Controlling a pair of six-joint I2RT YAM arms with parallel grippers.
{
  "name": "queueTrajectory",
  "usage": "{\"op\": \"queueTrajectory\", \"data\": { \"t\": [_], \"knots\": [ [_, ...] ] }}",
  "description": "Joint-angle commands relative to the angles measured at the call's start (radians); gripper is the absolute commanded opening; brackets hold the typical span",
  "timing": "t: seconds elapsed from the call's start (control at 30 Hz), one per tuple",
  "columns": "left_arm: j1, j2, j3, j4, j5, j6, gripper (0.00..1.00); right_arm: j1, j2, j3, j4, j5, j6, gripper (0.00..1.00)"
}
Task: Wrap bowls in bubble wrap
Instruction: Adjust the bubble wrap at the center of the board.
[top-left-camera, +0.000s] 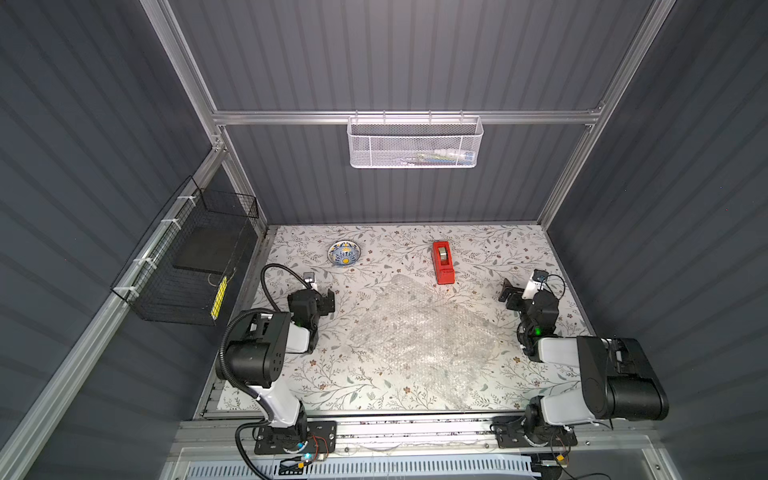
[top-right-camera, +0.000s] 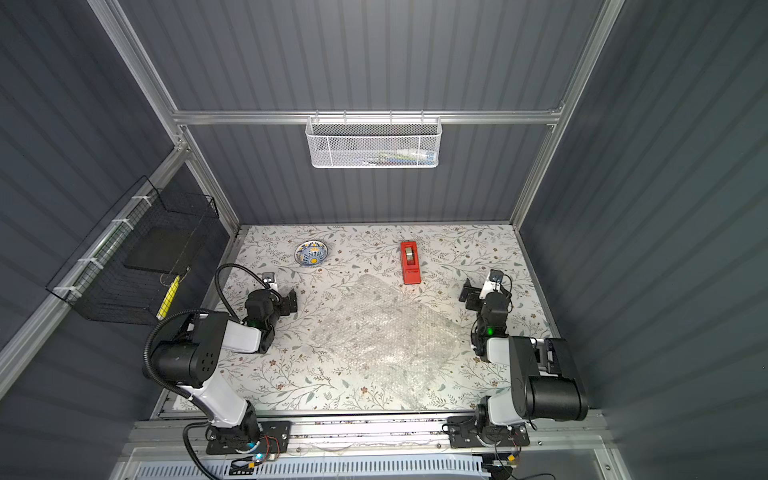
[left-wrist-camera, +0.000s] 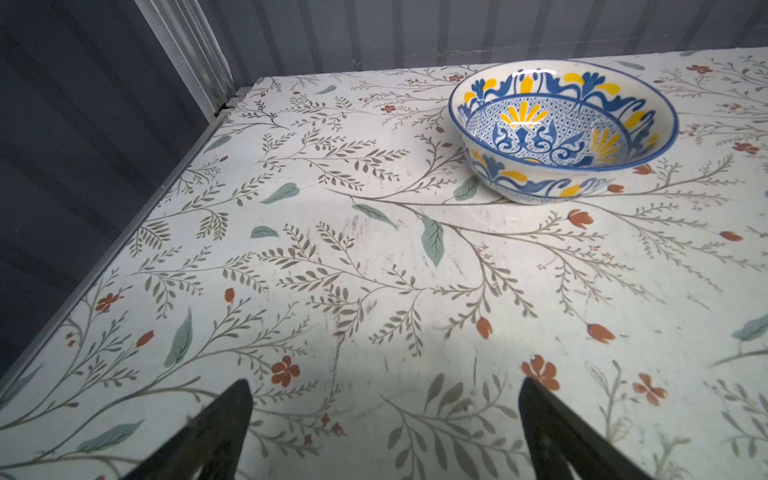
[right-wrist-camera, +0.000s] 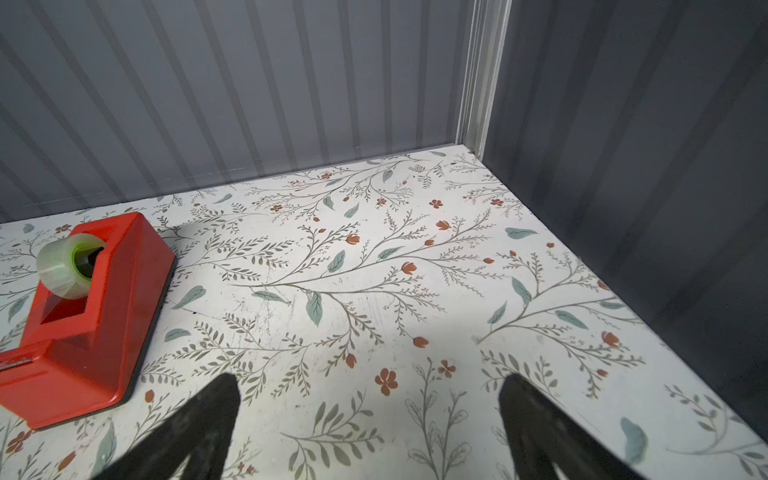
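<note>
Bench (top-left-camera: 316, 374) of floral print carries the bubble wrap (top-left-camera: 424, 336) spread at its middle, flanked by the left claw (left-wrist-camera: 384, 380) and right claw (right-wrist-camera: 370, 376), both wide open and empty, a red tape dispenser (top-left-camera: 443, 262) just behind the sheet, and the bowl (top-left-camera: 343, 254) upright toward the far-left corner.

Light even, from overhead: floral tabletop (top-left-camera: 311, 374) bright, corrugated walls (top-left-camera: 83, 166) dim. The bubble wrap (top-left-camera: 419, 332) glints whitish in both top views, which look slightly soft. The bowl (left-wrist-camera: 561, 124) carries a small white glare spot on its rim; faint shadow beneath it, another beside the tape dispenser (right-wrist-camera: 83, 316). Grey shade pools nearest each wrist camera; straight edges bend slightly toward those borders.
</note>
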Motion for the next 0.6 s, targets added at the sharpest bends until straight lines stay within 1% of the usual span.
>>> {"op": "queueTrajectory", "data": {
  "t": [0.0, 0.57],
  "knots": [
    [0.002, -0.002, 0.005, 0.016, 0.003, 0.001, 1.0, 0.004, 0.002, -0.008, 0.018, 0.007, -0.001, 0.99],
    [0.003, -0.002, 0.006, 0.011, 0.008, 0.001, 1.0, 0.004, 0.002, -0.008, 0.018, 0.007, -0.001, 0.99]
  ]
}}
